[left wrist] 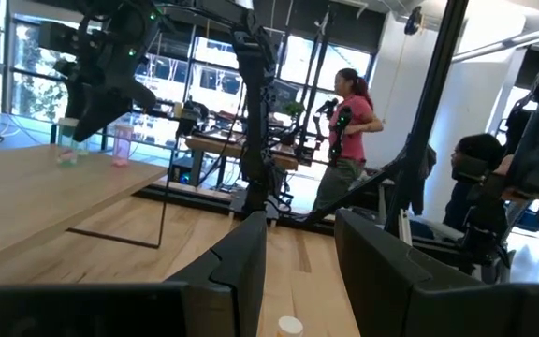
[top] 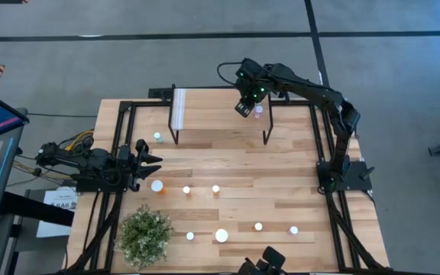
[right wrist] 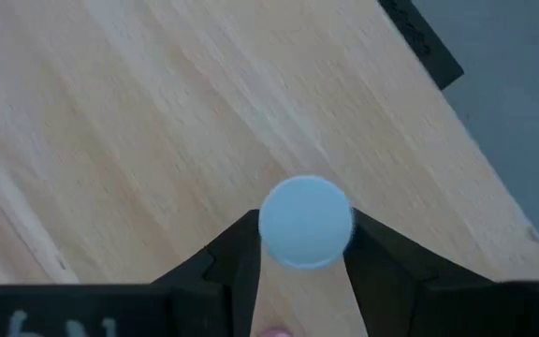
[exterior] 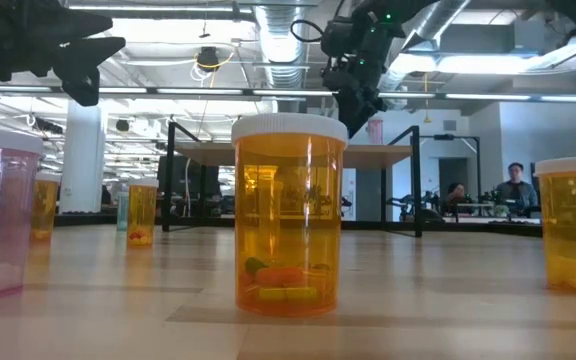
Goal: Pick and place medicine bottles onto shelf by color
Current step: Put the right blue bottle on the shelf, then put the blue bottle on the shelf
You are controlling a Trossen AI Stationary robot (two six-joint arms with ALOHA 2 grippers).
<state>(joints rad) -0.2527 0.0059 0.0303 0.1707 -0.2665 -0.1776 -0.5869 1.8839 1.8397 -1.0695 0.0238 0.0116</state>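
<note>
bottle [right wrist: 306, 223] between right pincer [right wrist: 299, 271] fingers

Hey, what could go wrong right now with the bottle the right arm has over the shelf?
The right tool flanks a bottle's white cap near the shelf's right edge; a nudge while withdrawing could tip it off. A pink bottle already stands on the shelf, and could be bumped.
</note>
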